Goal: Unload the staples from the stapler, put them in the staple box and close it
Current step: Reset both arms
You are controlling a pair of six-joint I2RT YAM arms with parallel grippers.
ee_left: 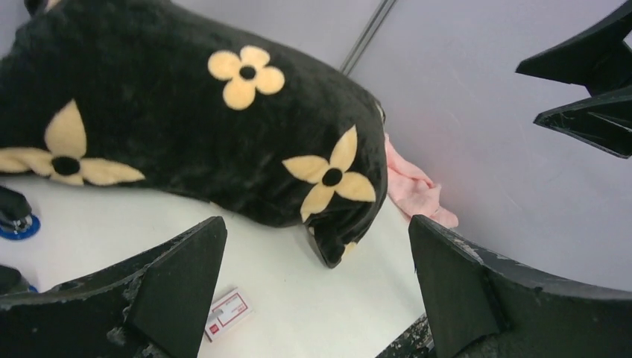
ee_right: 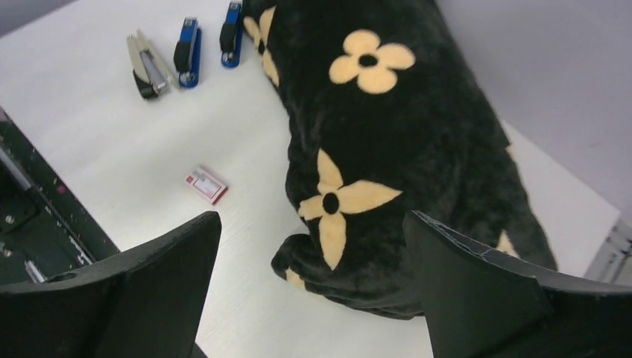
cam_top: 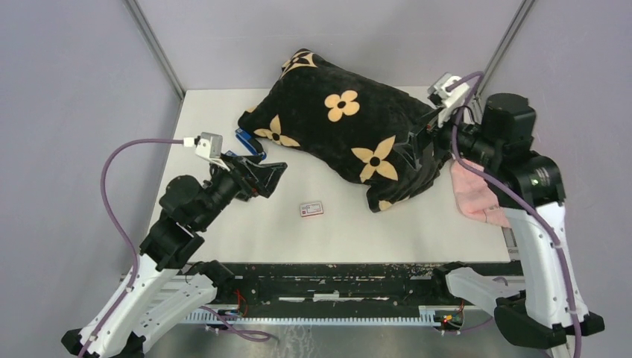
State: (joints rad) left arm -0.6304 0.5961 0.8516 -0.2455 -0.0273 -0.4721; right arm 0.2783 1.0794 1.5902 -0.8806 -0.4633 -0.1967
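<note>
The stapler (ee_right: 147,66), silver-grey on a black base, lies on the white table (ee_right: 97,142) at the far left of the right wrist view, beside two blue staplers. In the top view my left arm hides it. I see no loose staples in any view. My left gripper (cam_top: 274,179) is open and empty, just right of the staplers, pointing towards the pillow; its wrist view (ee_left: 317,224) shows the table and the pillow's right end between the fingers. My right gripper (cam_top: 414,160) is open and empty above the pillow's right end, as its wrist view (ee_right: 311,216) also shows.
A big black pillow (cam_top: 343,130) with cream flowers fills the back middle of the table. Two blue staplers (ee_right: 187,54) (ee_right: 232,33) lie by its left end. A small red-and-white box (cam_top: 311,209) lies near the front middle. A pink cloth (cam_top: 477,195) lies at the right edge.
</note>
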